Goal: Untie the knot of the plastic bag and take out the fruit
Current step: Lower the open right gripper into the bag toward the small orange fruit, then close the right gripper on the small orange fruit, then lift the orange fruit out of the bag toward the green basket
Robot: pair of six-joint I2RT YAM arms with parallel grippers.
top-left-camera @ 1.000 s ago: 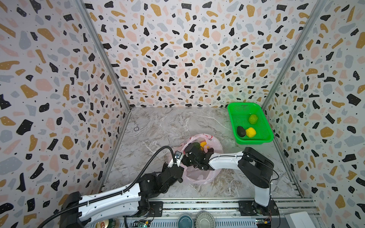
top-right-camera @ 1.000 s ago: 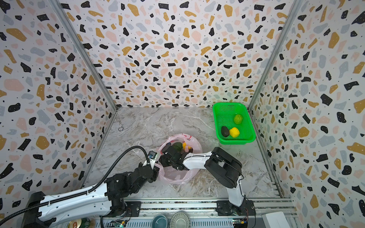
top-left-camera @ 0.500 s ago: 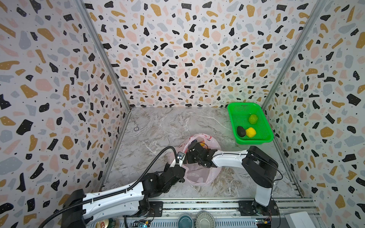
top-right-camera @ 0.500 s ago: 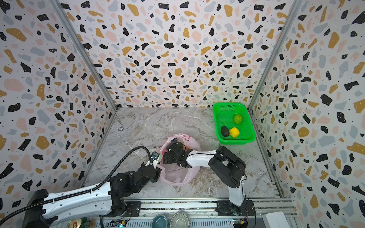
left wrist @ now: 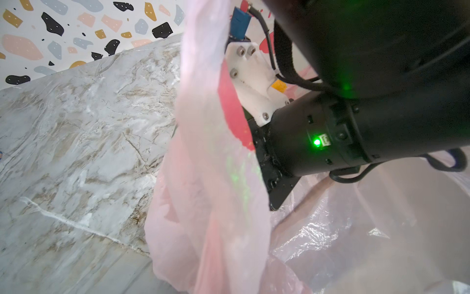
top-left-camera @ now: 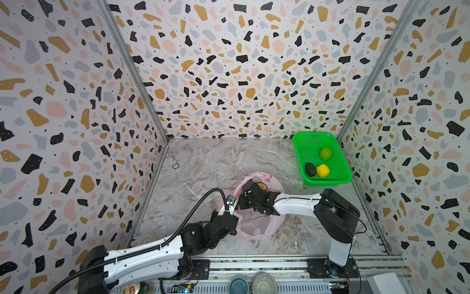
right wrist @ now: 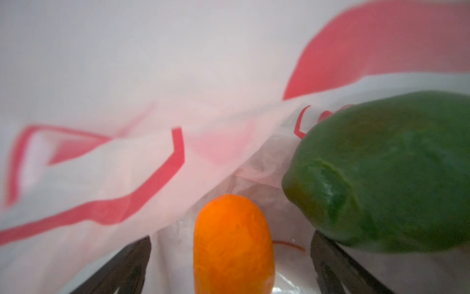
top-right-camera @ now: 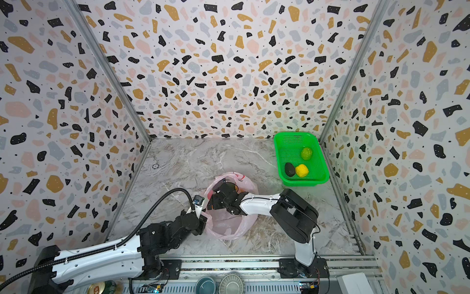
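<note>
Terrazzo-print walls (top-left-camera: 229, 76) box in the marble bench (top-left-camera: 203, 163). The pink plastic bag (top-left-camera: 256, 229) sits near the front middle of it with its mouth open. My left gripper (top-left-camera: 236, 222) is clamped tight on the bag's left rim, and in its wrist view the pink film hangs right across the lens.

My right gripper (top-left-camera: 250, 187) reaches into the mouth from the right, jaws spread wide and holding nothing. In the right wrist view an orange fruit (right wrist: 232, 244) lies between the two dark fingers (right wrist: 127, 267), and I can't see either one touching it. A dark green fruit (right wrist: 386, 173) sits close beside one finger.

In the far right corner the green basket (top-left-camera: 309, 140) holds three pieces: a yellow-green one (top-left-camera: 325, 153), and a yellow one (top-left-camera: 322, 170) touching a blackish one (top-left-camera: 310, 169).
</note>
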